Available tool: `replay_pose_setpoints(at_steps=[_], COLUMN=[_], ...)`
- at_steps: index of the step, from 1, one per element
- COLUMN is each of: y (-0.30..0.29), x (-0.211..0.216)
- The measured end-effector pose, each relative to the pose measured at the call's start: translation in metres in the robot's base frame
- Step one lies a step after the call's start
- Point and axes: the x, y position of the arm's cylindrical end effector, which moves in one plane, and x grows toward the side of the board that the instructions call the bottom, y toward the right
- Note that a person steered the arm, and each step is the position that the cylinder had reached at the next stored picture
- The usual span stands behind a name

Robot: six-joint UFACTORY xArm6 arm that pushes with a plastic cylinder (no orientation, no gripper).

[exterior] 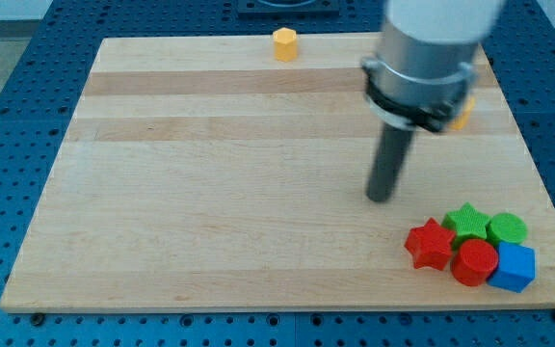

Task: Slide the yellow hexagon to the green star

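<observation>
Yellow hexagon (285, 44). Green star (466, 221), green cylinder (507, 229), red star (430, 243), red cylinder (474, 261), blue block (515, 267). Board (210, 193) was pale wood, banded. My tip (382, 198) was dark. Another yellow block (462, 116), possibly orange-tinted, was mostly hidden.

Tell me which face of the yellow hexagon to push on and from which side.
Push the yellow hexagon on its upper-left side, coming from the view's top left: the green star lies toward the bottom right. My tip is now far from it, near mid-board.
</observation>
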Motion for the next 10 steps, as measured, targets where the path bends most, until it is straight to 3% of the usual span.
replay_pose_setpoints(at_steps=[1,2,3,4,6,9,10], y=[-0.108,-0.157,-0.168,-0.148,-0.092,-0.088,-0.089], x=[-0.063,-0.167,-0.264,-0.284,-0.282,-0.243,-0.251])
